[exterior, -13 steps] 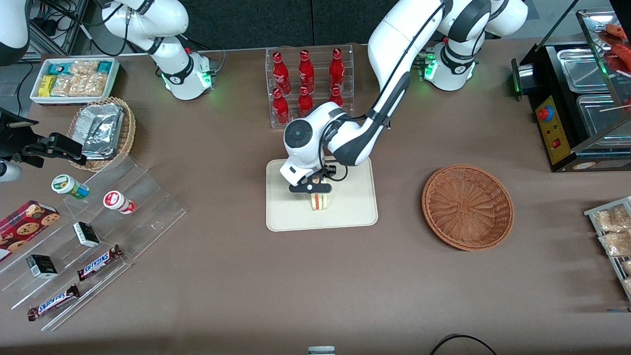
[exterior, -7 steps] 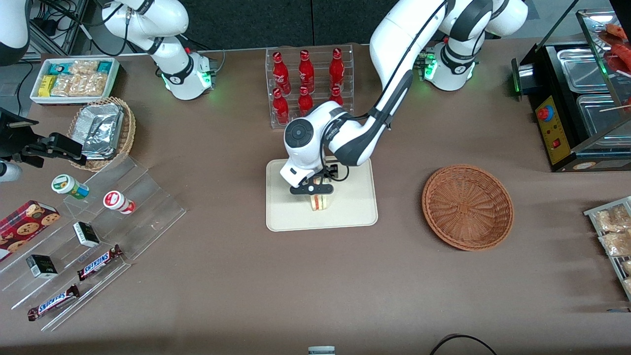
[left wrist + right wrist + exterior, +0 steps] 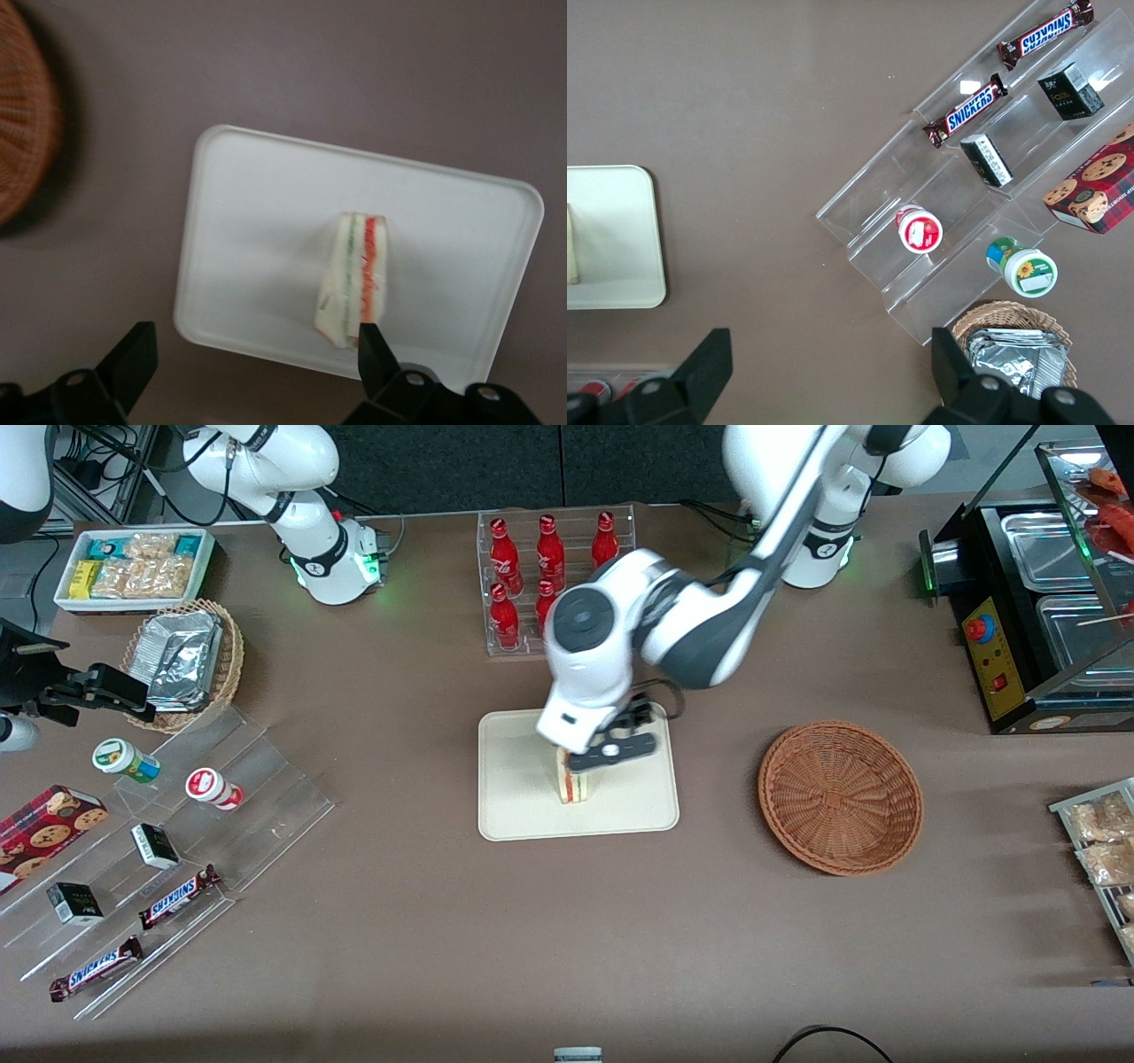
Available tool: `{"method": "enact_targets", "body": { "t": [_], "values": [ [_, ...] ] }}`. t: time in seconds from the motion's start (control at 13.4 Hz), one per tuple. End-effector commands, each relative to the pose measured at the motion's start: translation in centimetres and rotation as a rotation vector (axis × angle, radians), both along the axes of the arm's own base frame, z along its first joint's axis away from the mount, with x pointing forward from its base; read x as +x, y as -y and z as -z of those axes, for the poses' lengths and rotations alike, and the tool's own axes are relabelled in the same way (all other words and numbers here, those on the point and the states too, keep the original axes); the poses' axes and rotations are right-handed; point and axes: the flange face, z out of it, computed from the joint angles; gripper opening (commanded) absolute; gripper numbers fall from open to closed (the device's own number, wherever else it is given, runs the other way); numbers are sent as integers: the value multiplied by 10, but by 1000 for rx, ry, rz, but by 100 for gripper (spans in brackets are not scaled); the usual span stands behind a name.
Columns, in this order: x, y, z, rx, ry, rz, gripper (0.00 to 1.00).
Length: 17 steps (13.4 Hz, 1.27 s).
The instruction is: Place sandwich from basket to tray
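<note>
Sandwich [image 3: 353,277] stands on its edge on the tray [image 3: 248,204], below and to one side of the gripper [image 3: 252,354], whose fingers are spread apart and clear above it; the basket [image 3: 840,797] sits empty.

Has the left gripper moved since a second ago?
Yes. The gripper has risen off the sandwich, open, and shifted toward the basket; the sandwich stays standing on the tray.
</note>
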Motion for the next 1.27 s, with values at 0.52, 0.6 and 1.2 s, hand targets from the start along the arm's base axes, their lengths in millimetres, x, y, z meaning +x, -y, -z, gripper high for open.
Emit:
{"method": "enact_targets", "body": {
  "t": [0.52, 0.6, 1.2],
  "values": [
    [21, -251, -146, -15, -168, 208, 100],
    [20, -283, -159, -27, -168, 227, 100],
    [-28, -389, -206, -60, -139, 303, 100]
  ]
}}
